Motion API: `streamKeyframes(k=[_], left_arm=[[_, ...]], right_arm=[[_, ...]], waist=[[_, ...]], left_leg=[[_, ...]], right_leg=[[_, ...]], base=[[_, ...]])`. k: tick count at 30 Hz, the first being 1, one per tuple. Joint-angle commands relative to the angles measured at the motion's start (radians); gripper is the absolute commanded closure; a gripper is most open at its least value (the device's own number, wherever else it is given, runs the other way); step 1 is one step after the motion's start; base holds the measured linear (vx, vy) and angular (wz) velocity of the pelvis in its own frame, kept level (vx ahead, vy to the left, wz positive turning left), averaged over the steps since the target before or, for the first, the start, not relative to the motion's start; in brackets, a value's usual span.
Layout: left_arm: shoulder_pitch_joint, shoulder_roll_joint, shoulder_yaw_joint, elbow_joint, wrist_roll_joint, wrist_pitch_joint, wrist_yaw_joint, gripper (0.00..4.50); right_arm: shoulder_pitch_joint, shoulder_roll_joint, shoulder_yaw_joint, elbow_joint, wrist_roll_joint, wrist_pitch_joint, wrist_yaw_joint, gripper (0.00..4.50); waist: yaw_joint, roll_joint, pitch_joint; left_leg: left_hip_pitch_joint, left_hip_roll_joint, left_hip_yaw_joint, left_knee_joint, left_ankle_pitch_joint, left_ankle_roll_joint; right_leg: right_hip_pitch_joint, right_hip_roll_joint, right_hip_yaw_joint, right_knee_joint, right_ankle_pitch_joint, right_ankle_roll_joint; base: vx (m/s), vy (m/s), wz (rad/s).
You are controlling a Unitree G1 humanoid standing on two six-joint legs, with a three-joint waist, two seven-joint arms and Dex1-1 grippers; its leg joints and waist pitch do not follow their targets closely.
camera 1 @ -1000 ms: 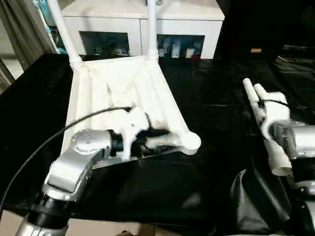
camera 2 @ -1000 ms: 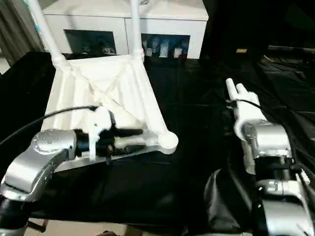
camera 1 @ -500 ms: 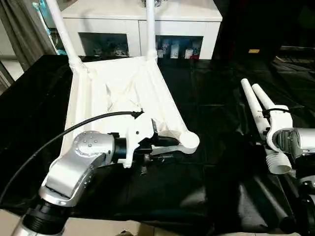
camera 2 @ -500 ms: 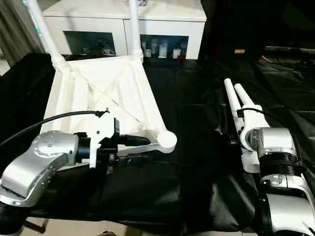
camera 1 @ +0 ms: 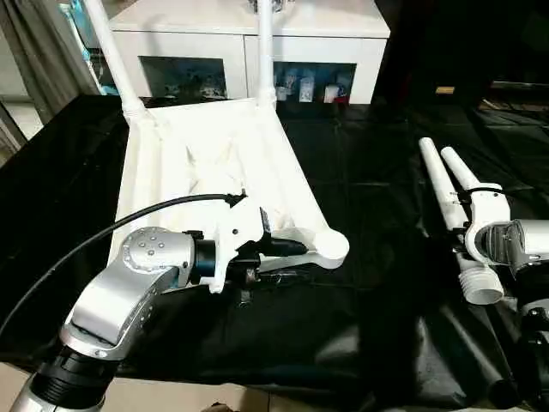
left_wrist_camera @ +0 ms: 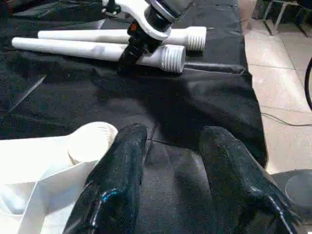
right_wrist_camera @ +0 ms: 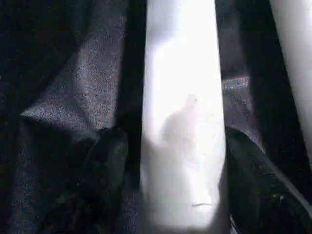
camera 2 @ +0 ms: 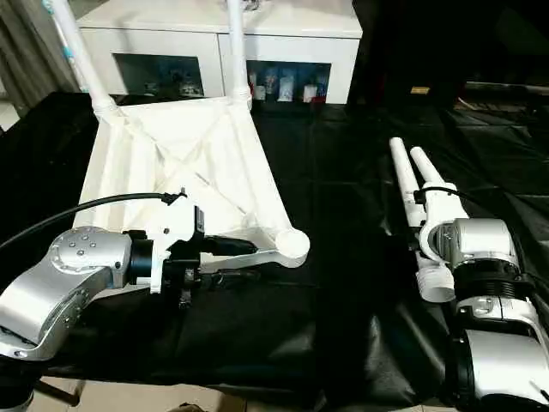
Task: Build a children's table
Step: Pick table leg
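- The table top [camera 1: 206, 163] is lying ribbed side up on the black cloth [camera 1: 360, 197], with two legs [camera 1: 264, 51] standing in its far corner sockets.
- My left claw [left_wrist_camera: 170, 146] is gaping open, empty, fingers straddling the near edge beside the empty corner socket [left_wrist_camera: 90, 141].
- My right claw [right_wrist_camera: 170, 161] is spread around one loose leg [right_wrist_camera: 183, 107]; a second leg [camera 2: 429, 176] is lying beside it.
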Motion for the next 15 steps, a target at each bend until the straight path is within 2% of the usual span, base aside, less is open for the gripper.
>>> streamKeyframes(k=[1,3,4,8,9,11,13,14,15], left_arm=[[-0.012,0.007,-0.009,-0.013,-0.003,-0.003,0.005,2.41],[-0.018,0.006,-0.009,-0.006,-0.004,-0.006,0.008,2.41],[-0.02,0.006,-0.008,-0.003,-0.004,-0.007,0.011,2.41],[-0.034,-0.01,0.011,0.021,0.002,0.01,0.059,2.41],[-0.058,-0.046,0.045,0.061,0.02,0.032,0.141,2.41],[-0.078,-0.073,0.068,0.092,0.032,0.035,0.195,2.41],[-0.128,-0.167,0.157,0.153,-0.006,0.048,0.308,2.41],[-0.139,-0.191,0.182,0.162,-0.026,0.054,0.331,2.41],[-0.144,-0.201,0.192,0.166,-0.036,0.059,0.341,2.41]], right_arm=[[-0.005,-0.005,-0.012,0.005,0.018,0.002,0.01,2.16],[0.003,-0.002,-0.023,-0.008,0.026,0.008,0.009,2.33],[0.008,0.001,-0.027,-0.02,0.031,0.012,0.01,2.42],[0.023,0.008,-0.038,-0.078,0.047,0.017,0.02,2.65],[0.026,0.019,-0.06,-0.134,0.08,0.015,0.043,2.67],[0.03,0.029,-0.073,-0.177,0.106,0.004,0.064,2.67],[0.047,0.06,-0.113,-0.28,0.181,-0.036,0.12,2.69],[0.053,0.067,-0.12,-0.301,0.199,-0.054,0.135,2.69],[0.056,0.07,-0.122,-0.311,0.206,-0.059,0.142,2.69]], waist=[[0.004,-0.02,-0.07],[0.004,-0.02,-0.07],[0.005,-0.015,-0.07],[0.004,-0.017,-0.071],[0.003,-0.016,-0.071],[0.001,-0.016,-0.072],[0.001,-0.018,-0.074],[0.001,-0.018,-0.074],[0.003,-0.02,-0.076]], left_leg=[[0.017,0.067,-0.021,-0.067,-0.022,0.051],[0.016,0.067,-0.021,-0.067,-0.024,0.05],[0.017,0.067,-0.022,-0.067,-0.026,0.049],[0.016,0.067,-0.022,-0.067,-0.026,0.05],[0.016,0.067,-0.021,-0.067,-0.031,0.05],[0.016,0.066,-0.023,-0.066,-0.033,0.053],[0.015,0.067,-0.025,-0.065,-0.034,0.062],[0.015,0.067,-0.025,-0.065,-0.034,0.062],[0.015,0.069,-0.029,-0.064,-0.019,0.077]], right_leg=[[0.045,-0.05,0.033,-0.054,0.021,-0.309],[0.046,-0.05,0.033,-0.054,0.024,-0.311],[0.045,-0.05,0.033,-0.053,0.025,-0.311],[0.047,-0.048,0.033,-0.052,0.046,-0.309],[0.047,-0.048,0.034,-0.053,0.044,-0.31],[0.05,-0.049,0.035,-0.052,0.056,-0.31],[0.054,-0.054,0.037,-0.053,0.074,-0.312],[0.054,-0.054,0.037,-0.053,0.074,-0.312],[0.054,-0.057,0.035,-0.052,0.093,-0.319]], base=[[0.0,0.0,0.0],[0.0,0.0,0.0],[0.0,0.0,0.0],[0.0,0.0,0.0],[0.0,0.0,0.0],[0.0,0.0,0.0],[0.0,0.0,0.0],[0.0,0.0,0.0],[0.0,0.0,0.0]])
